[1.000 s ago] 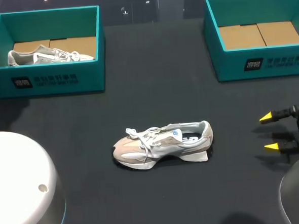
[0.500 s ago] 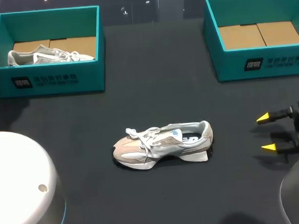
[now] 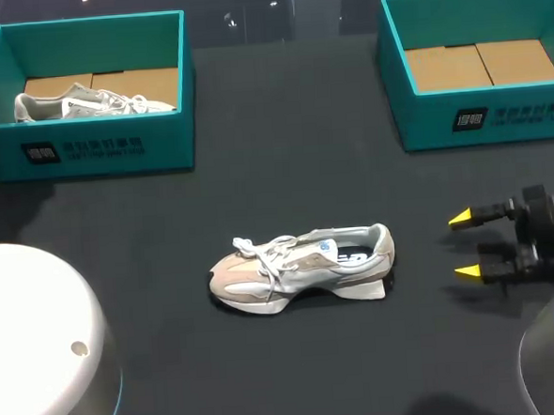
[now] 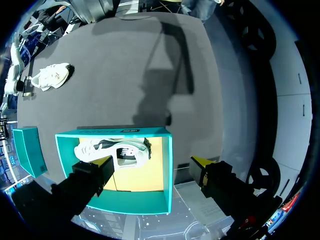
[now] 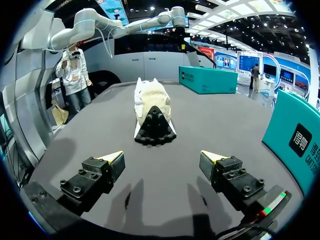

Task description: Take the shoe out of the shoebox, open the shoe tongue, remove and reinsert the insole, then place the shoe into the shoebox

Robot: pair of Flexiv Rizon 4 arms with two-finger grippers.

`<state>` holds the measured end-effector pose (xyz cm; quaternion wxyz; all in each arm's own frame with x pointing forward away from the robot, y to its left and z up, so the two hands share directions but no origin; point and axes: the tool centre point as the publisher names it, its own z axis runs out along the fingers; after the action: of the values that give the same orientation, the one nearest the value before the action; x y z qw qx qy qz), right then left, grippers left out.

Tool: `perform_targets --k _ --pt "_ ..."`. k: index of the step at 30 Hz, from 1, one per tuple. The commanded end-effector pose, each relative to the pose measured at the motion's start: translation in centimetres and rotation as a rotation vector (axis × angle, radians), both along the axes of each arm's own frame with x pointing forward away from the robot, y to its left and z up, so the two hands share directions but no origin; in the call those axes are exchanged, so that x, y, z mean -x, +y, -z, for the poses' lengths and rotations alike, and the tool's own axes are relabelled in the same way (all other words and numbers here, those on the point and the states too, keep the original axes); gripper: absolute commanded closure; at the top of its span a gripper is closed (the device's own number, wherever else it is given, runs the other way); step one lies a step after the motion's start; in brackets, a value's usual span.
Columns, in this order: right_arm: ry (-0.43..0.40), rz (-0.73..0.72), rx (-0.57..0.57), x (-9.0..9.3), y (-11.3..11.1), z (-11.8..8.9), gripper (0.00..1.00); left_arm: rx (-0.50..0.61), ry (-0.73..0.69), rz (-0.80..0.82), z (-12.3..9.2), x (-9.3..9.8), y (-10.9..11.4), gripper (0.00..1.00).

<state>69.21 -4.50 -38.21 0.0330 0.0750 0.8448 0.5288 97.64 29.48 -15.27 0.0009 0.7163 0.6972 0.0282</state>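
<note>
Shoe (image 3: pixel 299 267): grey and white, on its sole near the middle of the table (image 3: pixel 284 169), toe toward the left edge, outside both boxes. Right gripper (image 3: pixel 465 245): low near the right edge, lined up behind the shoe and well apart from it, fingers spread with nothing between them. Left gripper (image 4: pixel 152 162): above the far-left shoebox (image 3: pixel 95 148), fingers spread and empty. A second shoe (image 3: pixel 83 104) lies in that box. Far-right shoebox (image 3: pixel 483 120): only its cardboard floor shows. Step, as we judge it: the shoe is out and opening the tongue (image 3: pixel 323 248) comes next. That calls for our right gripper to reach the shoe's rear and steady it.
</note>
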Motion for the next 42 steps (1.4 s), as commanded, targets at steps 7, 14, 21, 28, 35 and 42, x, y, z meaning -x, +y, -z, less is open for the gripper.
perform_targets --k 7,14,21,28,35,42 --pt "0.012 0.015 -0.006 0.2 4.0 0.6 0.0 -0.001 -0.002 0.001 0.0 0.1 0.0 0.0" --pt "0.022 0.032 -0.007 -0.4 5.7 0.9 0.0 -0.001 -0.002 0.001 0.0 0.1 0.0 0.0" --pt "0.015 0.03 -0.003 -0.4 6.7 1.3 0.0 -0.001 -0.002 0.001 0.0 0.1 0.0 0.0" --pt "0.008 0.02 -0.003 -0.2 8.0 1.6 0.0 -0.001 -0.002 0.001 0.0 0.1 0.0 0.0" --pt "-0.005 0.013 0.001 -0.3 9.3 1.7 0.0 -0.001 -0.002 0.001 0.0 0.1 0.0 0.0" --pt "-0.008 0.006 -0.007 -0.3 10.6 2.1 0.0 -0.001 -0.002 0.001 0.0 0.1 0.0 0.0"
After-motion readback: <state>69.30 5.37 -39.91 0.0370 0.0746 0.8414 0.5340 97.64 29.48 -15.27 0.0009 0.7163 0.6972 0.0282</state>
